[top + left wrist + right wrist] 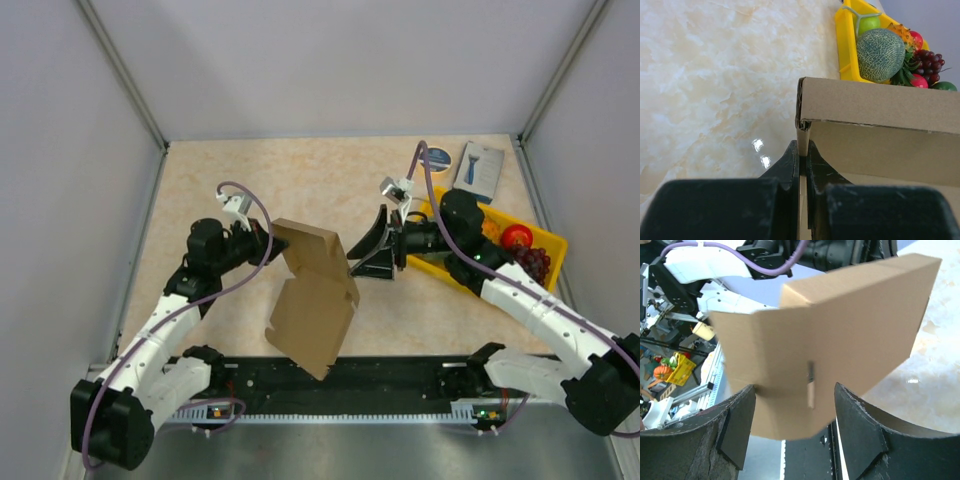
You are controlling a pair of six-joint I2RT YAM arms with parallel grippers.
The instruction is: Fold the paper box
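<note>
Top external: paper box (315,300) partly folded, raised mid-table between both arms; left gripper (262,243) pinching the edge of its upper panel, fingers (787,167) pressed together with thin cardboard between; right gripper (372,252) spread wide, facing the broad panel, apparently touching nothing. Hold the left pinch firm; close the right only on a panel edge near a crease; fold along the score, slowly, without crushing the board. Beneath, glossy beige marbled table (230,180); plain grey walls around; yellow tray (548,238) of fruit at far right, well apart.
</note>
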